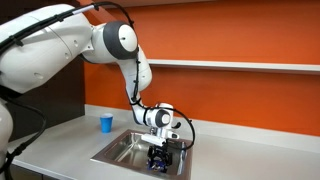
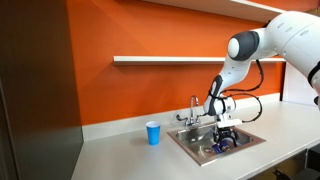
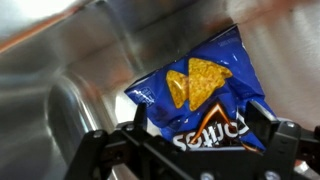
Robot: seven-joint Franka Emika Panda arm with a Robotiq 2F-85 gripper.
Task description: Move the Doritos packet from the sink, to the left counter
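The Doritos packet (image 3: 200, 85), a crinkly blue bag with orange chips printed on it, lies in the steel sink (image 1: 112, 150) and fills the wrist view. My gripper (image 3: 200, 125) is lowered into the basin with one black finger at each side edge of the packet. The jaws are spread wide and the bag is only lightly crumpled between them. In both exterior views the gripper (image 1: 158, 158) (image 2: 224, 140) is down in the sink (image 2: 185, 141), with a bit of blue packet (image 2: 221, 147) under it. The light grey counter (image 1: 60, 140) (image 2: 115, 155) lies beside the sink.
A plain blue cup (image 1: 106, 123) (image 2: 152, 133) stands on the counter near the sink. A chrome faucet (image 2: 194, 108) rises at the sink's back edge. An orange wall with a shelf (image 2: 165, 60) is behind. Steel sink walls are close around the gripper.
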